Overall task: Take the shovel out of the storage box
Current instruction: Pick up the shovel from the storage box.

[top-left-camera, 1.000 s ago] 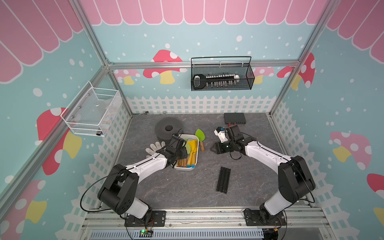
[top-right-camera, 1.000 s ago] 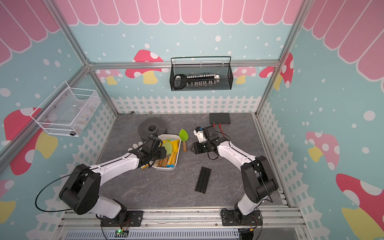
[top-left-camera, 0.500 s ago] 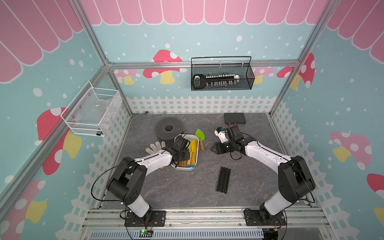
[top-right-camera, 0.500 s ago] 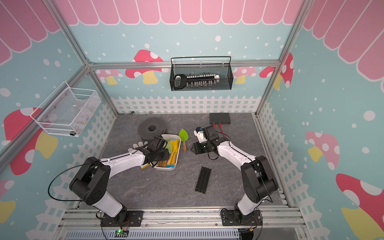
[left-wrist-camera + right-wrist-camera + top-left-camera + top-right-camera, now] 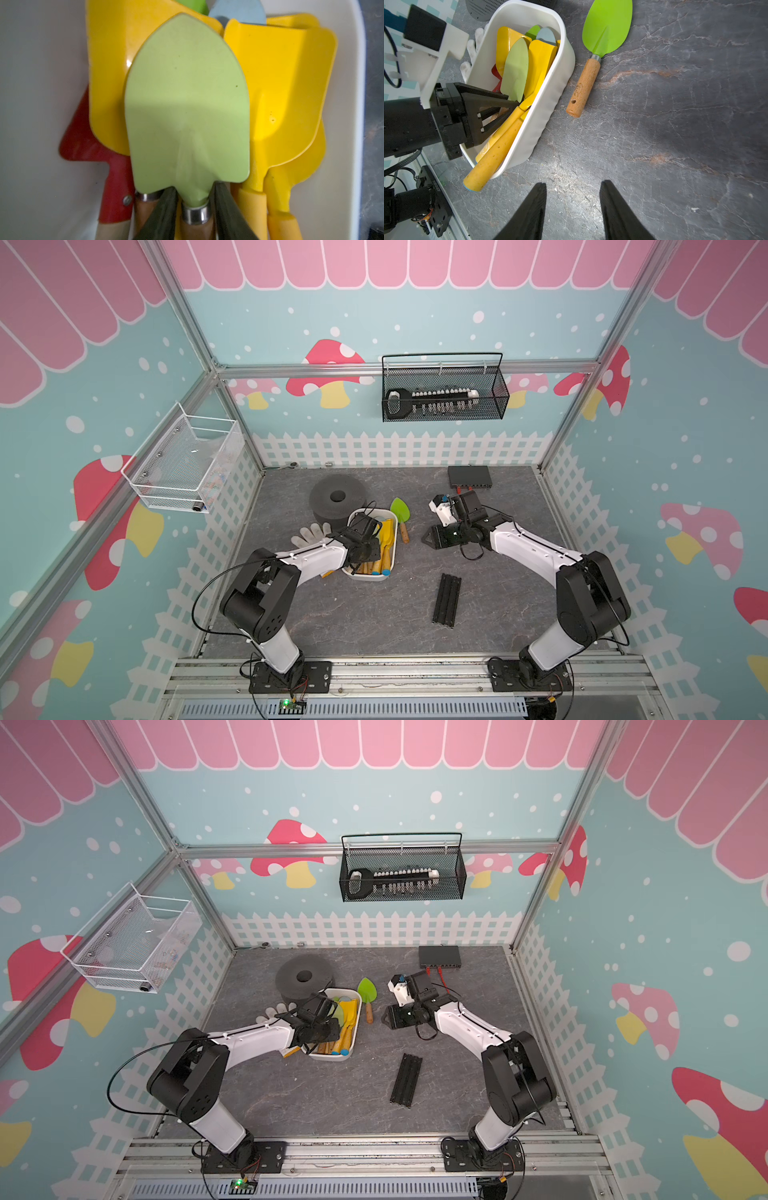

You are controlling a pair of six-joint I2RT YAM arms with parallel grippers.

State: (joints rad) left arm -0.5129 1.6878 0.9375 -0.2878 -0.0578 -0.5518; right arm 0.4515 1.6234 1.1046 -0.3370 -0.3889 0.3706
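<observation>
Two grippers are in view; I report each in turn. The left gripper (image 5: 195, 187) reaches into the storage box (image 5: 529, 133); its fingers (image 5: 162, 214) stand one on each side of the metal collar of the pale green shovel (image 5: 187, 99), close against it; I cannot tell whether they clamp it or only flank it. That shovel lies inside the box, on top of the pile, over yellow scoops (image 5: 280, 83) and a red tool (image 5: 83, 141); one yellow handle (image 5: 492, 158) sticks out past the box rim. The right gripper (image 5: 573, 182) sits over the grey table (image 5: 675, 124), well clear of the box; its fingers (image 5: 529, 218) are spread with nothing between them. A bright green shovel (image 5: 606, 27) lies flat on the table just beside the box, not touching it.
</observation>
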